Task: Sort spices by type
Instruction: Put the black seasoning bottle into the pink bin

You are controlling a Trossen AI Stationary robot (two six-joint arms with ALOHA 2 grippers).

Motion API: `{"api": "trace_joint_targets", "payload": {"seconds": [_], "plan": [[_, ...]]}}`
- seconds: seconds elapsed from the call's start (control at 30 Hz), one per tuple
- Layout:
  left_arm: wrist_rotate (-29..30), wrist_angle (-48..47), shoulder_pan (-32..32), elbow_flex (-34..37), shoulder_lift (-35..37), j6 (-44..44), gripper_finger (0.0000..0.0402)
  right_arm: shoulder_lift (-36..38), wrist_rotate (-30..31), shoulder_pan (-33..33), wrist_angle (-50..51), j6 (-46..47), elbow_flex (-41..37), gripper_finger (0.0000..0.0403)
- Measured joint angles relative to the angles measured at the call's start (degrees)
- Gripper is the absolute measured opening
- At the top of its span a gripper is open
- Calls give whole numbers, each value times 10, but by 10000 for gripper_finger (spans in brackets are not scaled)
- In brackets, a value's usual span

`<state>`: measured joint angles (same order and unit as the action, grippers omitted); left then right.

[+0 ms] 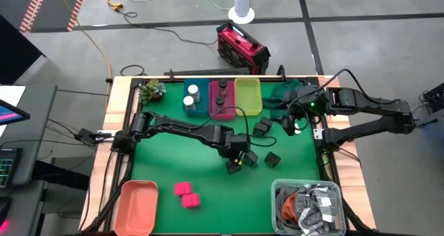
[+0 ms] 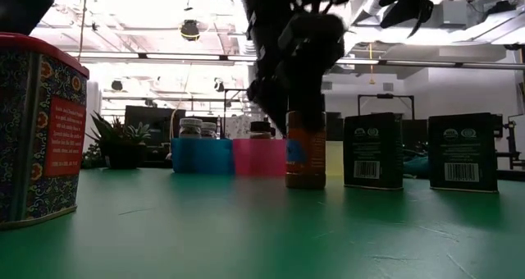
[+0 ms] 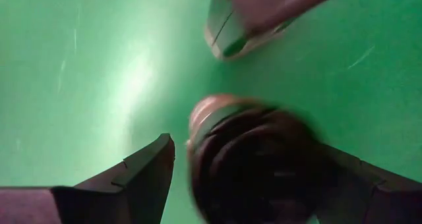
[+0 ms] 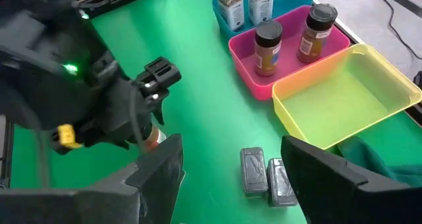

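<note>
A: Left gripper [image 1: 236, 162] fingers?
B: They're straddling a dark-capped jar [image 3: 247, 161] at mid-mat, unclosed.
A: Right gripper [image 4: 231, 168]?
B: Gaping, idling at two o'clock over the green mat [image 1: 173, 159]; grey floor [image 1: 361, 3] is surrounding the table.

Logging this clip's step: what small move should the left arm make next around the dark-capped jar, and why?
Probably close the left gripper on the dark-capped jar. The jar stands upright on the green mat between open fingers, and the pink bin already holds two like it, so gripping comes before carrying it there.
</note>
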<state>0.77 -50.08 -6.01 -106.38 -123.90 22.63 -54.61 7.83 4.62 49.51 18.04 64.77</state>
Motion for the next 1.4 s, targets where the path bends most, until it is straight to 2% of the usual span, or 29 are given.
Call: {"api": "trace_joint_targets", "payload": {"seconds": [0.17,0.43,0.57,0.77,0.93,1.17,1.3,1.4], "plan": [[-6,31,1,37,0,16,262,0,0,0,0,0,0,284],[-21,57,22,37,2,37,155,0,0,0,-1,1,0,284],[-58,54,43,33,4,35,155,0,0,0,-3,1,0,284],[-58,42,56,32,14,5,155,0,3,0,-3,6,0,284],[-9,4,73,32,54,-29,155,0,16,0,-4,6,0,284],[141,-36,144,31,113,-67,164,0,28,0,-24,6,0,284],[151,-8,194,35,120,-99,165,-1,28,0,-33,6,0,284],[124,41,223,35,115,-127,164,-5,28,0,-35,6,0,284]]}}
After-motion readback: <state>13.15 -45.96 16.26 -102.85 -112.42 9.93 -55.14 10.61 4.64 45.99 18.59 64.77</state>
